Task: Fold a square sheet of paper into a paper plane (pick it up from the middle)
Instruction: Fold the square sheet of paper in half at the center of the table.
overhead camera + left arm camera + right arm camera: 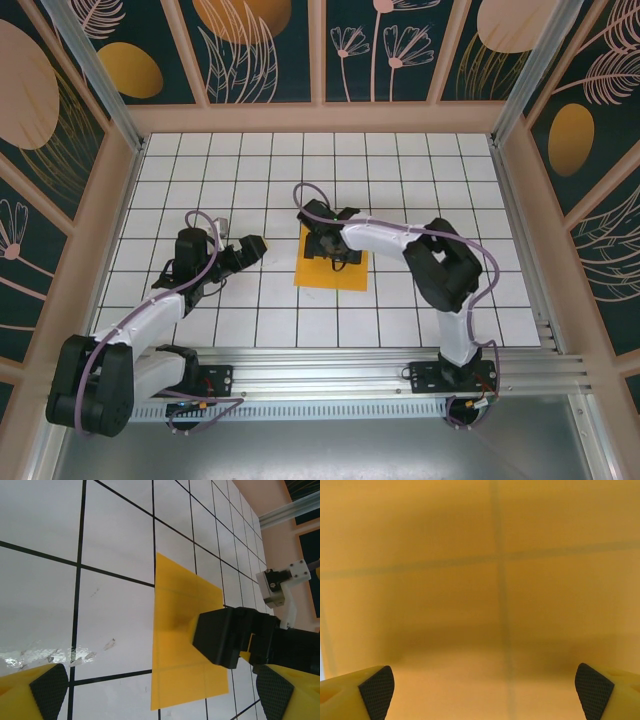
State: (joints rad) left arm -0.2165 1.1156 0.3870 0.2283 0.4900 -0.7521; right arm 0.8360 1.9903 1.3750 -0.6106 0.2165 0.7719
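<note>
White grid-tiled surface (250,180) carries one orange-yellow square sheet of paper (330,277), lying flat near its middle.

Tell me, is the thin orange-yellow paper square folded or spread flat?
Spread flat: the orange-yellow paper square lies unfolded on the white tiled table.

Top view: right jaws sit over the middle of the square sheet of paper (350,272), so the sheet's centre is hidden and contact with it can't be judged. Left wrist view: the right jaws' black housing (222,635) covers the sheet's right side; left jaws' pads (47,687) clipped by the bottom edge. Right wrist view: sheet runs off top, right and bottom, desk (200,160) grid lines blur through it (right pads (376,685) cut at the bottom corners).
</note>
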